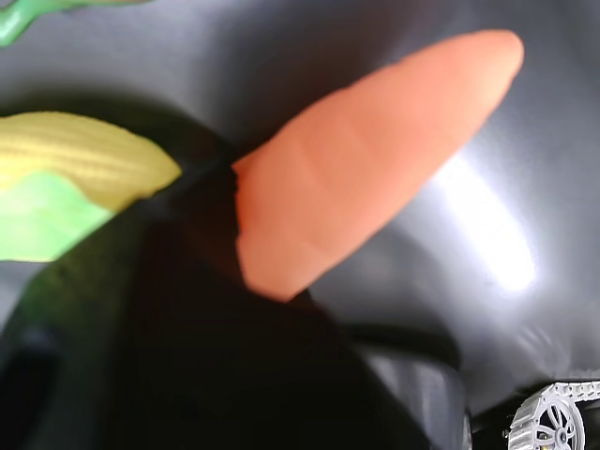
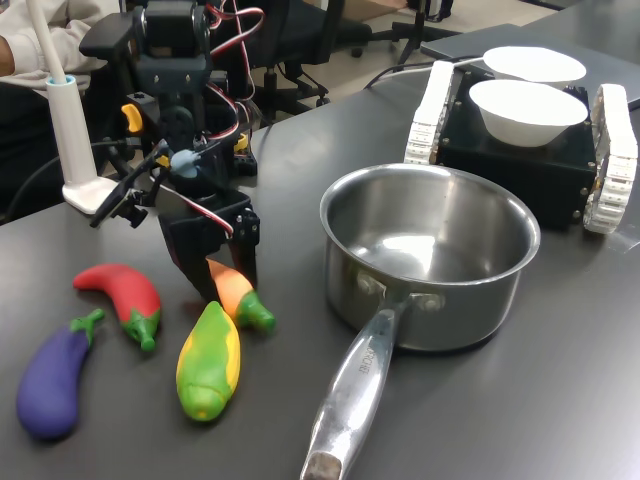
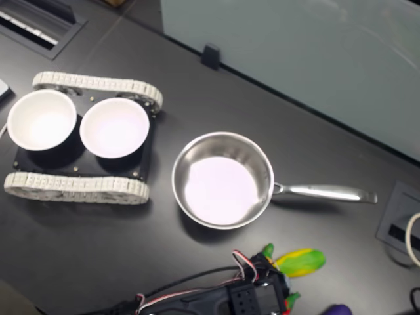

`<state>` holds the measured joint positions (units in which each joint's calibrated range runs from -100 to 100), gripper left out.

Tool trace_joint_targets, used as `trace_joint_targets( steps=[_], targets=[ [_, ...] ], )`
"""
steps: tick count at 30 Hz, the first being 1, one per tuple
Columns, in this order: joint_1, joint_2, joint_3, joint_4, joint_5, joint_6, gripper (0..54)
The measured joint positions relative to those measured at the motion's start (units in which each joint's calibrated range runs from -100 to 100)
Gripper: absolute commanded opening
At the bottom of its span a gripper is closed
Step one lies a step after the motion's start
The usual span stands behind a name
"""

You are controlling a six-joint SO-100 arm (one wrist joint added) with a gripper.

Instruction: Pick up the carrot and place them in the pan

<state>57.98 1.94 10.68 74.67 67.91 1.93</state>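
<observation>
The pan (image 3: pixel 223 180) sits empty mid-table, two white bowls (image 3: pixel 79 125) on a tracked base at the second exterior view's left.

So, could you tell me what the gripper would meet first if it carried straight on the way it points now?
The gripper points down, with the carrot already between its fingers, so the dark table comes next, beside the corn. How much gap remains is unclear.

Office or lab: dark desk (image 2: pixel 520 400), swivel chairs (image 2: pixel 310 40), cable grommet (image 3: pixel 400 230), tracked robot base (image 2: pixel 520 150).
</observation>
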Motion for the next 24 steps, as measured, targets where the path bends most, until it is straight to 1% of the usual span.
trace_joint_targets(
  steps=[6, 11, 17, 19, 21, 24],
  targets=[
    [0.0, 0.08, 0.18, 0.0, 0.0, 0.0, 0.6],
    [0.33, -0.51, 1.18, -0.17, -0.05, -2.39, 0.5],
    [2.09, -3.11, 2.99, -0.34, -2.88, -7.62, 0.5],
    [2.97, -4.12, 3.26, 0.25, -3.76, -9.18, 0.5],
    [4.29, -5.72, 3.26, 1.02, -4.93, -11.48, 0.4],
    [4.18, -8.92, 3.26, 2.46, -7.52, -15.06, 0.4]
  ],
)
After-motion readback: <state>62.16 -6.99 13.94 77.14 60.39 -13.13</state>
